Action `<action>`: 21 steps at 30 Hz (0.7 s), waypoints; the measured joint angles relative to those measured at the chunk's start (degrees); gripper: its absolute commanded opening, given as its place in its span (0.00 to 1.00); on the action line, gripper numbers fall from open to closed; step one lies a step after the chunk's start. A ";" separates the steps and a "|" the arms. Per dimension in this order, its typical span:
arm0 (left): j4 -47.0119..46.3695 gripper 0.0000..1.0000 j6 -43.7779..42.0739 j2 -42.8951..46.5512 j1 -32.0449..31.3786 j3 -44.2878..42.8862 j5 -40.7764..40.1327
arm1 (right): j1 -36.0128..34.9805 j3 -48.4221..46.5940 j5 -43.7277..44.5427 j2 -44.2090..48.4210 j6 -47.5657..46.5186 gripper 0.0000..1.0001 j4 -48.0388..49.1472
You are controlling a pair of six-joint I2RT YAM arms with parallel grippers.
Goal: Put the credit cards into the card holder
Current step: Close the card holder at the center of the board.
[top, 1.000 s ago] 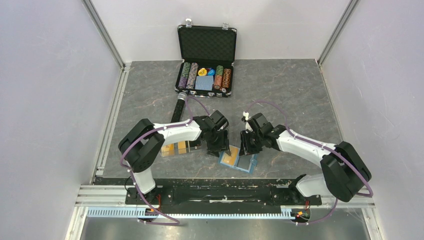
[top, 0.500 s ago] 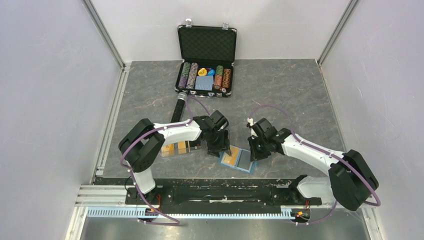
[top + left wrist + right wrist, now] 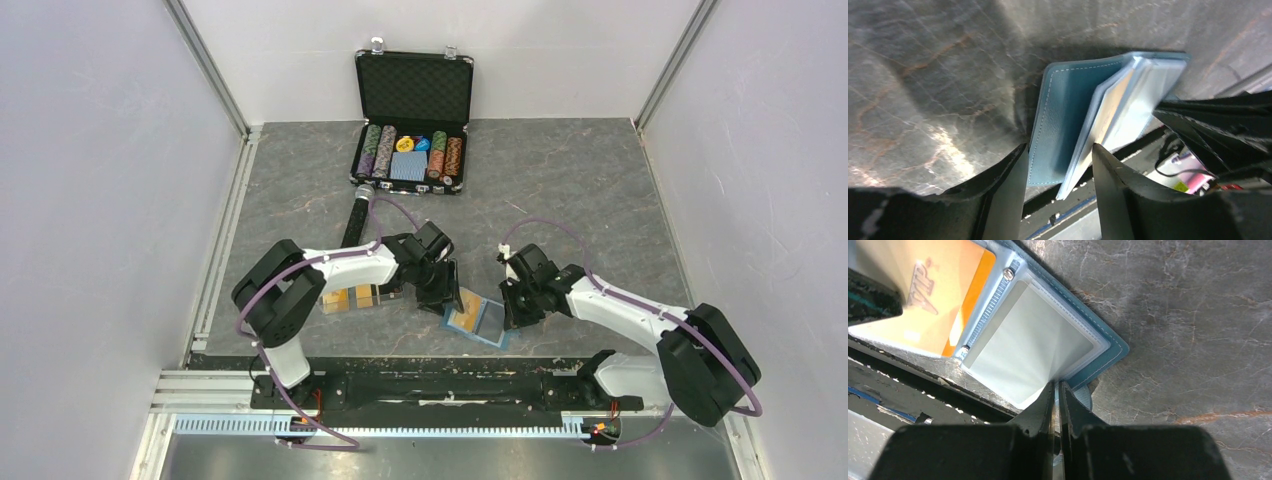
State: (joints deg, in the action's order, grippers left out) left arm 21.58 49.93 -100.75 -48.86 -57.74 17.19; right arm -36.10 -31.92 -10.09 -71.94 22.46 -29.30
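Wide overhead view, close wrist views, sharing card holder (image 3: 490,320)

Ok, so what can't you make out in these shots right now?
- Top view: the left arm covers part of the loose credit cards, so their number is unclear.
- Right wrist view: the orange card in the card holder is cut off by the frame edge.
- Right wrist view: the right gripper hides the sleeve edge it pinches.
- Left wrist view: the pockets show only edge-on, inside the open left gripper.
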 measured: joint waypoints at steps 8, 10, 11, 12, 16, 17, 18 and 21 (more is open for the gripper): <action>-1.38 0.53 0.39 3.52 -0.02 0.52 3.96 | 0.00 -0.37 -0.07 -0.39 0.00 0.06 -0.28; -2.03 0.53 0.85 4.74 -0.04 0.70 4.87 | 0.00 -0.44 -0.07 -0.44 0.00 0.06 -0.33; -2.49 0.53 1.11 5.22 -0.04 0.70 5.55 | 0.00 -0.44 -0.09 -0.44 0.02 0.06 -0.35; -3.10 0.53 1.40 5.51 -0.09 0.70 6.01 | 0.00 -0.44 -0.09 -0.44 0.04 0.06 -0.35; -6.88 0.53 3.02 5.22 -0.90 0.70 8.07 | -0.07 -0.42 -1.99 -1.16 0.98 0.06 1.77; -7.65 0.53 3.23 5.05 -1.20 0.68 8.59 | -0.07 -0.42 -2.36 -1.31 1.18 0.06 2.14; -8.57 0.53 3.43 4.70 -1.60 0.59 9.01 | -0.07 -0.39 -2.82 -1.38 1.46 0.06 2.67; -11.47 0.55 4.66 2.58 -2.95 0.07 10.54 | -0.07 -0.22 -4.07 -1.90 2.32 0.06 4.13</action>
State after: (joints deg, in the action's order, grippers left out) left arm 10.11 54.59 -98.17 -51.81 -57.67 27.73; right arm -36.16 -32.14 -14.15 -73.84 24.77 -25.17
